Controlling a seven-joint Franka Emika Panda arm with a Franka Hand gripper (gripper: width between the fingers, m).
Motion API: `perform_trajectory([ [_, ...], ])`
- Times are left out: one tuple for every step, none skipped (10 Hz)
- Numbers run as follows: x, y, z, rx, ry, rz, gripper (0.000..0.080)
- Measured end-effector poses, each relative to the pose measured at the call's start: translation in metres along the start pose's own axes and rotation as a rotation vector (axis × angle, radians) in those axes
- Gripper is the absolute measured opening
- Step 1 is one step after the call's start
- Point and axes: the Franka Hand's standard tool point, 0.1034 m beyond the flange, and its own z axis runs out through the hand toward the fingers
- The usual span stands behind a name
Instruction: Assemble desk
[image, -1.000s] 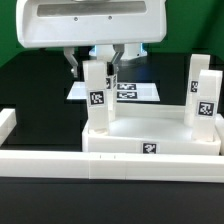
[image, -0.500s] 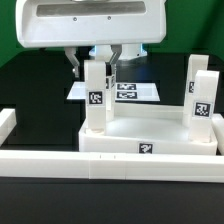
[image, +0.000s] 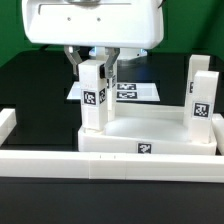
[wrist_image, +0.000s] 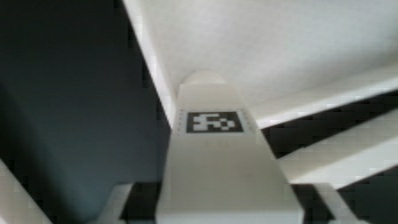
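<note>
Since the earlier frames the arm has turned its gripper but stayed in place, and the leg (image: 94, 93) it carries sits no lower.

The gripper (image: 96, 62) is part-way closed, its fingers (image: 76, 60) pressing the top of that leg from either side (the wrist view shows the leg (wrist_image: 217, 150) running straight out between the two finger pads, tag facing the camera). The leg's foot is at the tabletop's left corner on the near side; whether it is seated or only resting there cannot be told.

The tabletop lies upside-down-tray fashion against the low border wall (image: 40, 158) at the near edge, one tag on its near rim. At its right end two more legs (image: 203, 97) stand upright, close together, one behind the other. The marker board (image: 135, 92) lies flat on the black table (image: 30, 85) beyond the tabletop, partly hidden by the held leg.

Open room: the tabletop's middle is bare between the held leg and the right-hand pair, and the black table is free to the left of the tabletop, bounded by the wall's short left return.
</note>
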Motion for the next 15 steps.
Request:
perform_trajectory([
  [0.0002, 0.0005, 0.0001, 0.001, 0.000, 0.103, 0.0290],
  [0.0003, 0.0006, 0.0003, 0.001, 0.000, 0.195, 0.0290],
  [0.0005, 0.0006, 0.0005, 0.003, 0.001, 0.283, 0.0290],
  [0.0010, 0.0006, 0.0006, 0.010, 0.000, 0.390, 0.0290],
  [0.0005, -0.0007, 0.0009, 0.009, 0.000, 0.486, 0.0290],
  [0.0001, -0.0028, 0.0011, 0.010, 0.000, 0.562, 0.0290],
  [-0.0002, -0.0036, 0.0012, 0.010, -0.001, 0.627, 0.0290],
  [-0.0001, -0.0036, 0.0012, 0.010, 0.000, 0.695, 0.0290],
  [0.0000, -0.0036, 0.0013, 0.010, 0.000, 0.725, 0.0290],
  [0.0000, -0.0035, 0.0013, 0.009, 0.000, 0.705, 0.0300],
  [-0.0002, -0.0035, 0.0015, 0.009, 0.000, 0.683, 0.0300],
  [-0.0004, -0.0035, 0.0017, 0.008, -0.001, 0.677, 0.0476],
  [-0.0008, -0.0033, 0.0023, 0.006, -0.002, 0.650, 0.0610],
  [-0.0008, -0.0031, 0.0023, 0.005, -0.001, 0.539, 0.0637],
  [-0.0009, -0.0034, 0.0024, 0.005, -0.001, 0.437, 0.0637],
])
